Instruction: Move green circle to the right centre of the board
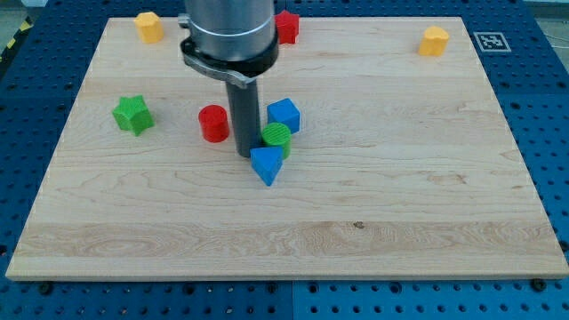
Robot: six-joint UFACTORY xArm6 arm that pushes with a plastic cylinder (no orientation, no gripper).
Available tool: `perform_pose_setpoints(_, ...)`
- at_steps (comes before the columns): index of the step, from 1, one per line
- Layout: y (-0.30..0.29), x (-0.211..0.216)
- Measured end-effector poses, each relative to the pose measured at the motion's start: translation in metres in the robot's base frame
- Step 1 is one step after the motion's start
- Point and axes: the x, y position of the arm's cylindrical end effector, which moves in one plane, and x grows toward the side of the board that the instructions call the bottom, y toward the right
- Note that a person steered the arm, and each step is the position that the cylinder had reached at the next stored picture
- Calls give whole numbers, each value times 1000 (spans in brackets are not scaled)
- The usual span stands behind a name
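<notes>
My tip (244, 155) stands just left of the green circle (276, 136), near the surface (400, 178) centre. The end effector is a plain rod with no jaws, so it grips nothing.

Risks: a blue block (284, 116) touches the circle above-right and a blue triangle (266, 165) below. A rightward push would likely drag both along, or let the circle slip off-line between them.

Markings: a fiducial tag (488, 41) off the surface's top-right corner; no legible writing.
</notes>
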Motion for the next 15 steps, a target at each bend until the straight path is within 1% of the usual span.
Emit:
perform_pose_setpoints(3,101,-1)
perform_pose_setpoints(6,103,-48)
perform_pose_setpoints(7,105,-57)
perform_pose_setpoints(9,155,-60)
perform_pose_setpoints(13,182,-48)
perform_pose_setpoints(15,224,-48)
